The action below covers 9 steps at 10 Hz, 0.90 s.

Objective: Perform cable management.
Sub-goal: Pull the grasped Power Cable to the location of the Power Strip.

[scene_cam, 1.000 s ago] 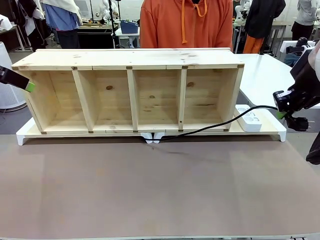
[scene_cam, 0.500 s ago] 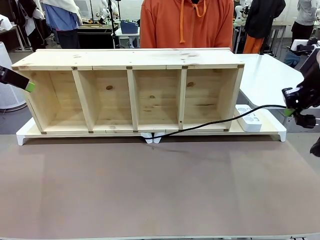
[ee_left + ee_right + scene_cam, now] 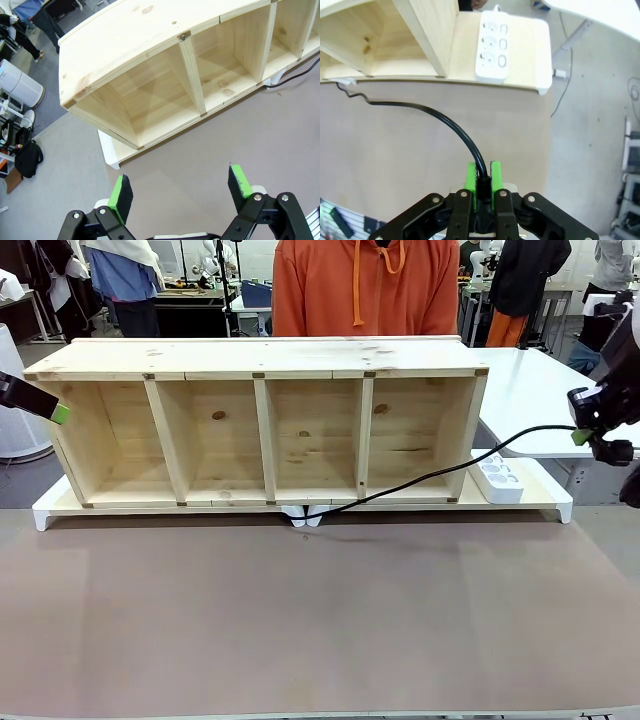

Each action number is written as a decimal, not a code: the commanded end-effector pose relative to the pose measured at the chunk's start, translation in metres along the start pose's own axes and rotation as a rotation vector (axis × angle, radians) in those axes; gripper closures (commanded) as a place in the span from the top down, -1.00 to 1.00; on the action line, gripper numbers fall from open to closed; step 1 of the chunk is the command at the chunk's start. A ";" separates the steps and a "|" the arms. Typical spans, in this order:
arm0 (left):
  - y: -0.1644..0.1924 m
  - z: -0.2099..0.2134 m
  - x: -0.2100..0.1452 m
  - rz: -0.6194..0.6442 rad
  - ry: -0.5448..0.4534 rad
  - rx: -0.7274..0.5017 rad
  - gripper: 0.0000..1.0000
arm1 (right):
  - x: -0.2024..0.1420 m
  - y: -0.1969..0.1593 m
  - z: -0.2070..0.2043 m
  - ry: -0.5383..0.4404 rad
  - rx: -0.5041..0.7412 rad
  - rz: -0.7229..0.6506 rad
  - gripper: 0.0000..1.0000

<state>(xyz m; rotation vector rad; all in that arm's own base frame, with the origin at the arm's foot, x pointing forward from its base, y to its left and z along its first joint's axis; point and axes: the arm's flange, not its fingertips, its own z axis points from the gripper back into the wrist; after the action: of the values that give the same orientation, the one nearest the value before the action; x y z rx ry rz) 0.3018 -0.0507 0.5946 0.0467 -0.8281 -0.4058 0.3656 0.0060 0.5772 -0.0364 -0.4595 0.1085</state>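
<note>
Looking at the wooden shelf [image 3: 265,425] first: what do you need to know?

What's in it?

You have four open compartments side by side, and each shows you bare pine boards with a few knots. The shelf stands on a long white riser [image 3: 555,502]. A white power strip [image 3: 498,478] lies on the riser just beside the shelf's right end.

And the cable?

The cable [image 3: 420,485] starts at a small white fitting [image 3: 305,516] on the riser's front edge, below the third compartment. It climbs rightward across the foot of the fourth compartment and rises past the power strip. It ends in your right fingers [image 3: 578,437], above the counter's right end. Your right wrist view shows those fingers pinched shut on it, with the cord arching away over the counter toward the shelf.

The other side?

Your left fingers [image 3: 120,192] stand wide apart with nothing between them, above the brown counter [image 3: 320,630] in front of the shelf's left end.

What's around you?

A person in an orange hoodie [image 3: 370,285] stands right behind the shelf, and a white table [image 3: 530,390] sits behind its right end. Off the left end, on the grey floor, you have a white cylindrical appliance [image 3: 20,85] and a black backpack [image 3: 27,159]. The shelf's right wall and the power strip sit nearest the cable's run.
</note>
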 end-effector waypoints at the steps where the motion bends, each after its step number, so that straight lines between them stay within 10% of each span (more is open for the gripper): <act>1: 0.000 -0.001 0.001 0.000 -0.006 0.001 1.00 | 0.030 -0.007 -0.006 -0.039 -0.036 0.096 -0.72; 9: 0.000 -0.001 0.001 0.000 -0.006 0.001 1.00 | 0.112 -0.031 -0.019 -0.091 -0.111 0.014 -0.72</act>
<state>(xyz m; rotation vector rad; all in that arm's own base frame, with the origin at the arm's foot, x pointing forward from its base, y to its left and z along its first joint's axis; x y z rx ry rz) 0.3018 -0.0507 0.5946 0.0467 -0.8282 -0.4058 0.4619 -0.0101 0.6054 -0.1370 -0.5258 0.1427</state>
